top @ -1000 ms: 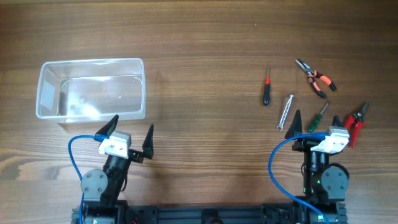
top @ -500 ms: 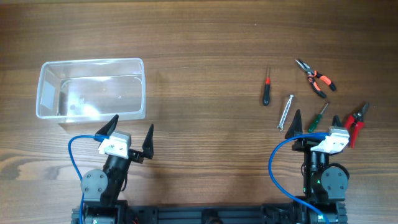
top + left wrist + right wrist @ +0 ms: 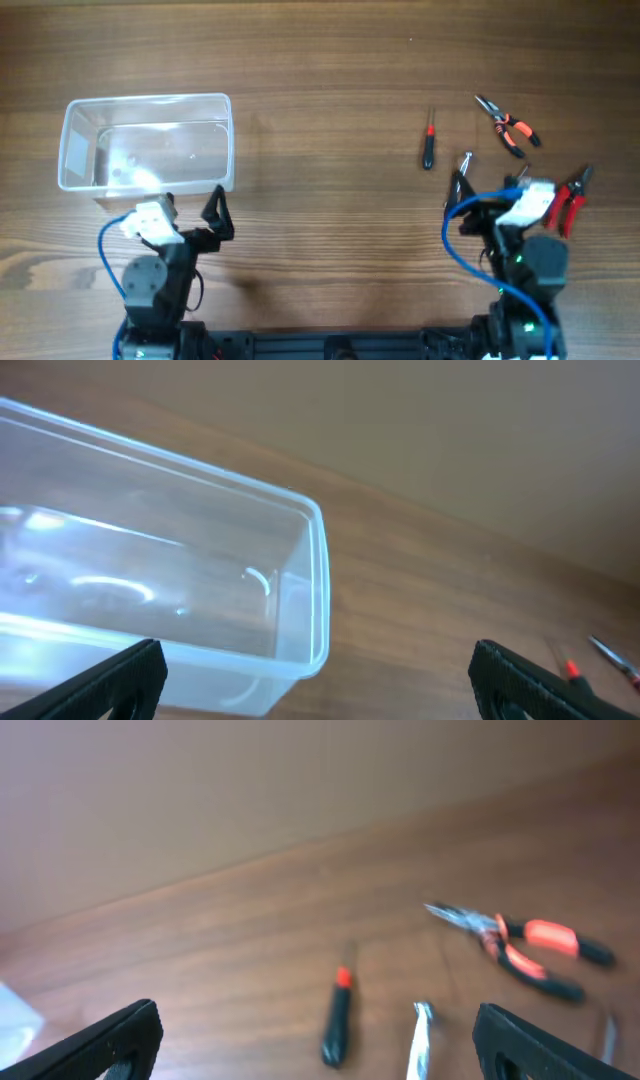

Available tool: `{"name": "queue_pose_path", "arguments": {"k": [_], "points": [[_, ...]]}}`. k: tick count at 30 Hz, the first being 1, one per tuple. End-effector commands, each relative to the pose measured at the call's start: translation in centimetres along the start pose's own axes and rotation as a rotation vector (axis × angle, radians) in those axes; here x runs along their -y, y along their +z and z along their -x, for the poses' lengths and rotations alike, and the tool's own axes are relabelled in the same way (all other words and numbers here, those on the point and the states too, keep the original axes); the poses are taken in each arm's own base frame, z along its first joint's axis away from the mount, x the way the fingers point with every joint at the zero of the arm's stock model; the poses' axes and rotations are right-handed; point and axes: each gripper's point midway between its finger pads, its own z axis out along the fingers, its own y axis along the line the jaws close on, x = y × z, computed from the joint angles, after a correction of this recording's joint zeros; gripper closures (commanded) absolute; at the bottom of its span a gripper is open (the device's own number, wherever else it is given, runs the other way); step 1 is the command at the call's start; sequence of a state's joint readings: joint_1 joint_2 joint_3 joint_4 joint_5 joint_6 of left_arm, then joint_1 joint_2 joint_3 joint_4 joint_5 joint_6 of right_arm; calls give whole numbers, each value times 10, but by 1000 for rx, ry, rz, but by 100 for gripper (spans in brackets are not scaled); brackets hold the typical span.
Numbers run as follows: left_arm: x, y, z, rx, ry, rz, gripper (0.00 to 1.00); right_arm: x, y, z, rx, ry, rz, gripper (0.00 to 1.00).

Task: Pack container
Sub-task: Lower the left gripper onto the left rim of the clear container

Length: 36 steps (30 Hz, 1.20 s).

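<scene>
1. The container [image 3: 148, 99] is seen in the overhead view on the left part of the wooden table [image 3: 330, 60], upright with its opening facing up. It lies well apart from the hand tools on the right.
2. The left gripper [image 3: 190, 204] is held just beside the container's near long wall. Whether it touches the wall cannot be told.
3. In the left wrist view, the left gripper [image 3: 316, 660] is shown with its two black fingers [image 3: 110, 685] spread wide apart, and nothing is held between them. The container's [image 3: 318, 580] rounded right corner and thick rim are seen ahead of them.
4. The right gripper [image 3: 490, 184] is placed among the tools on the right, above the near end of a silver metal tool [image 3: 465, 162].
5. In the right wrist view, the right gripper [image 3: 315, 1015] is likewise shown spread wide apart, with nothing clamped.
6. A black-handled screwdriver [image 3: 428, 150] with a red band is seen lying left of the silver tool, apart from it. It is also shown ahead in the right wrist view [image 3: 337, 1018], blurred.
7. Orange-and-black needle-nose pliers [image 3: 510, 130] are seen farthest back on the right.
8. Red-handled cutters [image 3: 570, 200] are seen just beside the right gripper, on its right.
</scene>
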<state>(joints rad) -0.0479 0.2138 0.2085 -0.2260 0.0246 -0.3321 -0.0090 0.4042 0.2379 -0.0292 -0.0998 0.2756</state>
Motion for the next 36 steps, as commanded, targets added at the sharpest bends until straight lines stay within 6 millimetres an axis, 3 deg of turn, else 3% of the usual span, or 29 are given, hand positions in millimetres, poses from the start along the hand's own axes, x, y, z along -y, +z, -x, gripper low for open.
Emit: {"name": "queue_pose_path", "arguments": {"k": [1, 7, 12, 31, 36], "points": [[12, 7, 47, -63, -42, 74, 0, -26, 16, 37, -58, -66, 80, 0], [18, 27, 83, -419, -35, 254, 0, -16, 46, 36, -418, -41, -42, 0], [23, 28, 89, -589, -42, 303, 0, 5, 47, 33, -605, -49, -199, 0], [29, 20, 96, -598, -8, 276, 0, 7, 38, 23, -676, -44, -213, 0], [-6, 20, 123, -573, -84, 397, 0, 7, 29, 18, -722, -68, -210, 0]]}}
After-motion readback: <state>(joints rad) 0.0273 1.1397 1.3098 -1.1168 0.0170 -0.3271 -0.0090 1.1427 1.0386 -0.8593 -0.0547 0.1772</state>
